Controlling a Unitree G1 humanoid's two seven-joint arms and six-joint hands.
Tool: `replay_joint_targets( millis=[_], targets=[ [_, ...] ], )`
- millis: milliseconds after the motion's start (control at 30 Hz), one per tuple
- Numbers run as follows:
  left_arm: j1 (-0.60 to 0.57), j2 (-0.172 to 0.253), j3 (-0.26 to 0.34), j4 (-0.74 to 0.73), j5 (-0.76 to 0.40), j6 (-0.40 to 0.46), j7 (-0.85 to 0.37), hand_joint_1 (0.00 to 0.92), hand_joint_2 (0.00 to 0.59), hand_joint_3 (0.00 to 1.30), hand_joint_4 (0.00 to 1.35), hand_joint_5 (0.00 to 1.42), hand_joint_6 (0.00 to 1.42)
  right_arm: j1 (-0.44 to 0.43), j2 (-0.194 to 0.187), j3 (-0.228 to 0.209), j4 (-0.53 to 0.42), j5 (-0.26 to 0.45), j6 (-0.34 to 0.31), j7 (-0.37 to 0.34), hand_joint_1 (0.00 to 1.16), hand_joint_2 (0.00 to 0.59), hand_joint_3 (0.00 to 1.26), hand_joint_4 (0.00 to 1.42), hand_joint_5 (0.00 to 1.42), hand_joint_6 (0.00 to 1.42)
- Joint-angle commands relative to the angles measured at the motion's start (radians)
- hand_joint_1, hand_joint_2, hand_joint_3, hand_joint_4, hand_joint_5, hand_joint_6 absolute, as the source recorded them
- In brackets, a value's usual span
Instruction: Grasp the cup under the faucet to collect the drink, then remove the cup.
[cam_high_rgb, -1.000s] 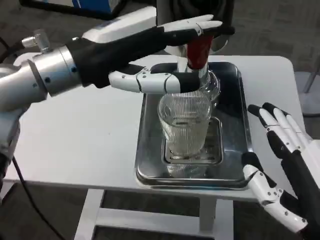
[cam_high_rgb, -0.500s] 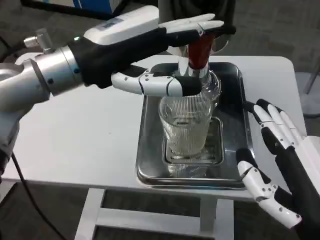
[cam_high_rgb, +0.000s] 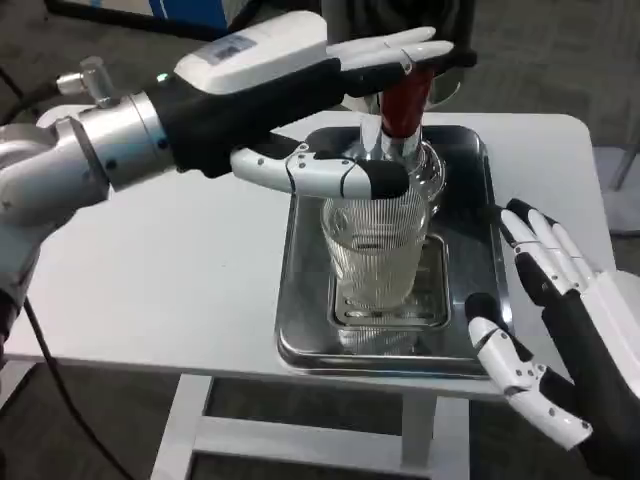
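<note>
Ribbed clear glass is what I'm dealing with: the cup (cam_high_rgb: 374, 250) stands upright on the drip grate (cam_high_rgb: 432, 300) in the middle of the steel tray (cam_high_rgb: 300, 300), which takes up the right half of the white table (cam_high_rgb: 170, 270). It's right under the dispenser's spout, below the red tap handle (cam_high_rgb: 404, 100).

My read on handling: rigid, breakable, probably slick if it gets wet, and heavier once it fills, so no squeezing hard and no tilting. The ribs should give a bit of grip. I'd wrap it around the mid-body from the side, not the rim.

As for what's in it, I honestly can't tell. The glass looks clear and I can't make out a liquid level. Nothing else is loose in the tray.

My left hand (cam_high_rgb: 300, 110) is up at the tap, fingers stretched out over the handle top and the thumb reaching across just above the cup rim; I can't tell if it's actually pressing anything. My right hand (cam_high_rgb: 555, 330) is off the tray's right edge near the table's front right corner, fingers spread, holding nothing, not touching the cup.
</note>
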Motion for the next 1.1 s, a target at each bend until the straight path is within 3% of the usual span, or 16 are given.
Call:
replay_joint_targets(
  millis=[33,700,1100],
  targets=[
    [0.062,0.027,-0.081,0.046,0.155,0.013,-0.043,0.0,0.144,0.11,0.0,0.0,0.19,-0.01,0.003,0.008,0.011,-0.008,0.009,0.004,0.06,0.495,0.06,0.0,0.0,0.05],
    [0.053,0.049,-0.128,0.012,0.265,-0.009,0.064,0.0,0.148,0.11,0.0,0.0,0.17,-0.013,0.008,0.003,0.011,-0.001,0.01,0.006,0.06,0.495,0.06,0.0,0.0,0.05],
    [0.071,0.062,-0.143,-0.062,0.267,-0.011,0.084,0.0,0.148,0.08,0.0,0.0,0.17,0.001,0.008,-0.01,-0.007,0.012,0.01,0.01,0.06,0.495,0.07,0.0,0.0,0.05]
  ],
)
